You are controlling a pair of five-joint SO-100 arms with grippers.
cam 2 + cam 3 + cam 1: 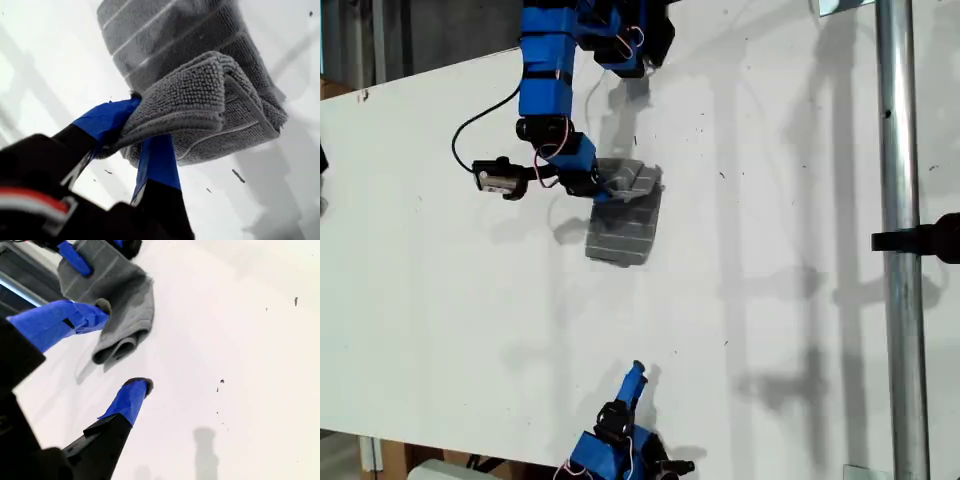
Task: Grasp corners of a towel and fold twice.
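- My second gripper (125, 347) hangs over bare white table (770, 330) near the bottom edge of the exterior view, jaws apart and holding nothing; the towel lies well apart from it, farther out.
- The towel (623, 222) sits toward the top of the exterior view, just left of centre, already a compact grey bundle with its pale stripes showing (I judge it folded at least once, though I cannot count the layers).
- My first gripper (137, 132) is closed on the towel's upper edge, several thicknesses of fabric bunched between its blue-taped fingers (107, 117); that end is lifted and curled over the rest, which hangs or lies flat beyond.
- Which of the corners is in the pinch I cannot tell; the fabric there is rolled on itself.
- To do this step well, I would carry the pinched edge low and straight across the flat part, lining it up with the far edge before letting go, so the layers do not slide or twist.
- I would release only once the fabric rests on the table, then draw the gripper back level (a raised exit could drag the top layer open).
- My second gripper is too far off to steady the bundle unless brought in.
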